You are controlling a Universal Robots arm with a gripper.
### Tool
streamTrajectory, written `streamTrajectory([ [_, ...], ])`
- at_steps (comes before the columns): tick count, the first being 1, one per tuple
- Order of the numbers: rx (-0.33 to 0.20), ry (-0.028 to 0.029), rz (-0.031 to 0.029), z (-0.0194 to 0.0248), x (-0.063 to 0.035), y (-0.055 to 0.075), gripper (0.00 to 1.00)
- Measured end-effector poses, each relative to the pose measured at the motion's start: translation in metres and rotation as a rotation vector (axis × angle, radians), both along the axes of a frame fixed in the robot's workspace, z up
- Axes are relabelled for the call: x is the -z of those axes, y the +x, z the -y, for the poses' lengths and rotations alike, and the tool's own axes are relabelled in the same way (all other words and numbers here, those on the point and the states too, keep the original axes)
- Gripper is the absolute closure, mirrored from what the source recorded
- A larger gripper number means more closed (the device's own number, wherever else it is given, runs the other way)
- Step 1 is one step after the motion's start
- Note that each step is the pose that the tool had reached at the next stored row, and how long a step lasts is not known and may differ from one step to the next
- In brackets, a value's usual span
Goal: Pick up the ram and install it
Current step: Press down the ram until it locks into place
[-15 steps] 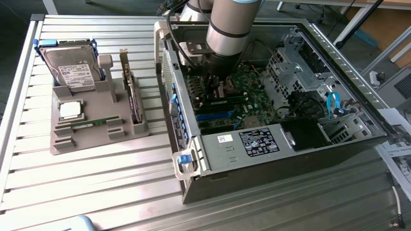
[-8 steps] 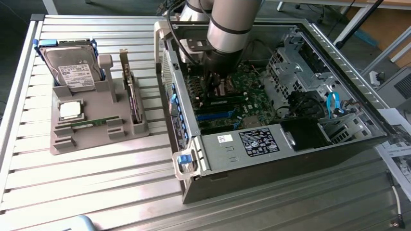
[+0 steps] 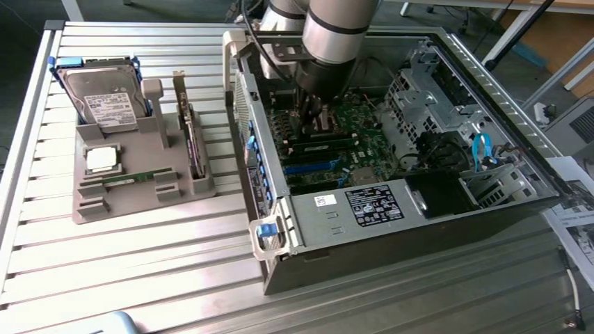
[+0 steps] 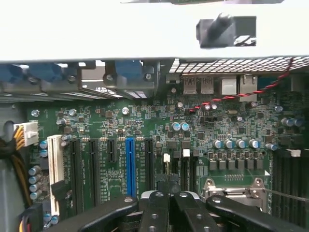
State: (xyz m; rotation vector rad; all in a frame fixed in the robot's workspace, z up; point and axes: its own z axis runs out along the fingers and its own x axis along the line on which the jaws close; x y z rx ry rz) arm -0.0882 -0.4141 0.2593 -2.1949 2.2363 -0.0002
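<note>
Slatted metal table carrying an open computer case with the arm reaching inside.

Over the motherboard, the gripper hovers with fingers pressed together, apparently empty; the ram lies in the grey holder, well apart from the case. Risk, as a judgement: closed fingers this low could knock capacitors or the blue expansion slot if the arm drifts.

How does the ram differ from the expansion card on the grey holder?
The ram is a thin, narrow green strip; the expansion card is larger and dark. The ram sits low in its slot, while the expansion card stands tall on edge. Both rest in the grey holder, outside the computer case.
</note>
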Motion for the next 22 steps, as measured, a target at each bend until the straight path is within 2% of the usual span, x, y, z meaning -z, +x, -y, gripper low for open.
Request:
streamTrajectory([
  [7, 0.0, 0.0, -0.0001, 0.0, -0.0191, 0.0, 0.89],
  [16, 0.0, -0.0006, -0.0001, 0.0, -0.0381, 0.0, 0.89],
  [22, 0.0, -0.0006, -0.0001, 0.0, -0.0397, 0.0, 0.89],
])
